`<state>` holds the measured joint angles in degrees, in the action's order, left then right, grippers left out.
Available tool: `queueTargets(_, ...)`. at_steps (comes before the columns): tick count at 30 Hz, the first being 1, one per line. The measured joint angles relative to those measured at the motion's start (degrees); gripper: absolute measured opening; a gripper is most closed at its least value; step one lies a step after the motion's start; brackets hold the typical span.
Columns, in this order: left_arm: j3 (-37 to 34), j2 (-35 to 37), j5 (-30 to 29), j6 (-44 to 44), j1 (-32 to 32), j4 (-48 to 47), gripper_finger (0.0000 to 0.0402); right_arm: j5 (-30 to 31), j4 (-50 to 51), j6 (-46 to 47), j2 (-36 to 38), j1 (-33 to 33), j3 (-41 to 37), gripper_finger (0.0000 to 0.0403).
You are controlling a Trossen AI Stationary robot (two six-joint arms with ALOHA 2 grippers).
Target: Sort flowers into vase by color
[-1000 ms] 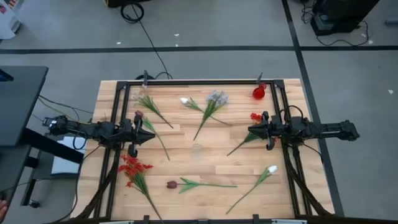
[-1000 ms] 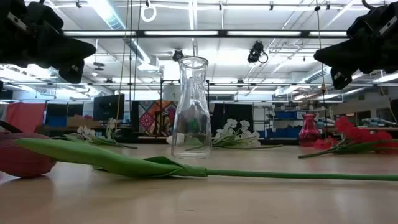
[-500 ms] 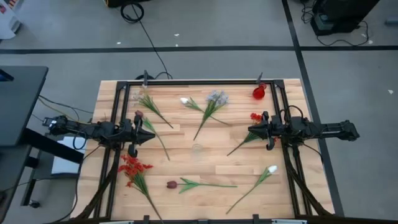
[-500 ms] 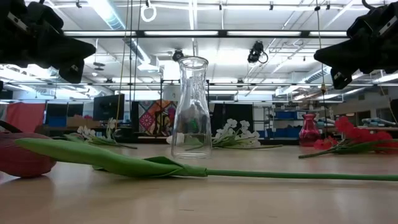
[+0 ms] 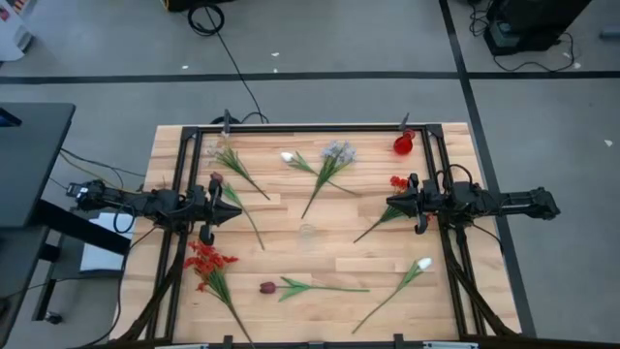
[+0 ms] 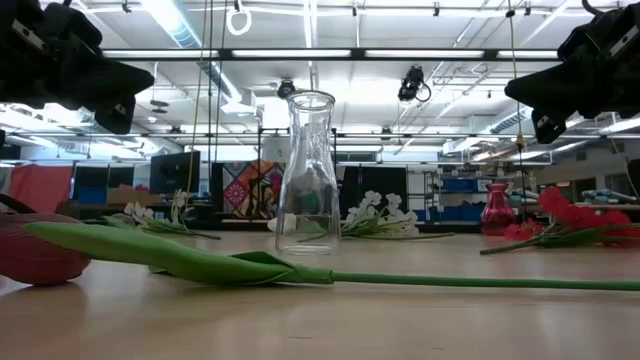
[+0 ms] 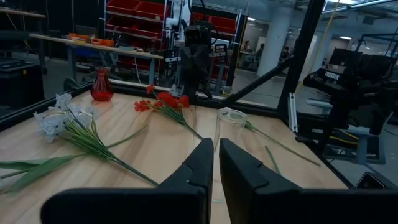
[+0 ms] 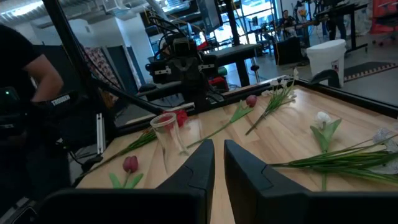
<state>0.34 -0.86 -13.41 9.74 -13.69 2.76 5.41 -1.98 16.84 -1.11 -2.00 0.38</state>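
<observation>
While your left gripper (image 5: 235, 206) and right gripper (image 5: 392, 204) hovered nearly closed and empty, the flowers (image 5: 327, 165) lay scattered around the clear vase (image 5: 307, 234); the low view cropped the tulip (image 6: 35, 255).

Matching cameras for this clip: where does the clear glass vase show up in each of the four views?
High view: the clear vase stands mid-table, between the two grippers.
Low view: vase upright at centre, behind a tulip's stem.
Left wrist view: vase just beyond the fingertips.
Right wrist view: vase left of centre.
Shared landmark: the small red vase, seen in high, low and left wrist views.
</observation>
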Motion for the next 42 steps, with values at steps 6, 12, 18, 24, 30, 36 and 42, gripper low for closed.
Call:
queueTargets(6, 0.02, 0.00, 0.00, 0.00, 0.01, -0.02, 0.0034, 0.00, 0.01, 0.00, -0.01, 0.00, 0.00, 0.0046)
queueTargets(12, 0.02, 0.00, 0.00, 0.00, 0.02, -0.02, 0.0034, 0.00, 0.00, -0.02, -0.01, 0.00, -0.02, 0.0046)
queueTargets(18, 0.02, 0.00, 0.00, 0.00, 0.01, -0.01, 0.0034, 0.00, 0.02, 0.00, 0.00, 0.00, 0.00, 0.0046)
queueTargets(24, 0.02, -0.04, -0.39, -0.02, 0.00, 1.72, 0.0034, 0.02, 0.00, 0.00, 0.00, -0.02, -0.02, 0.0046)
queueTargets(30, 0.00, -0.31, -1.37, 5.40, 0.01, 9.11, 0.0034, 0.23, -0.15, -0.04, 0.00, 0.00, -0.02, 0.0046)
queueTargets(36, 0.00, -0.79, -8.70, 14.29, 0.00, 10.91, 0.0034, 7.63, -7.19, -2.09, -0.02, -0.02, 0.00, 0.0046)
queueTargets(42, 0.00, -2.79, -18.16, 19.69, 0.02, 11.04, 0.0034, 19.38, -24.02, -3.83, 0.06, -0.02, 0.05, 0.0046)
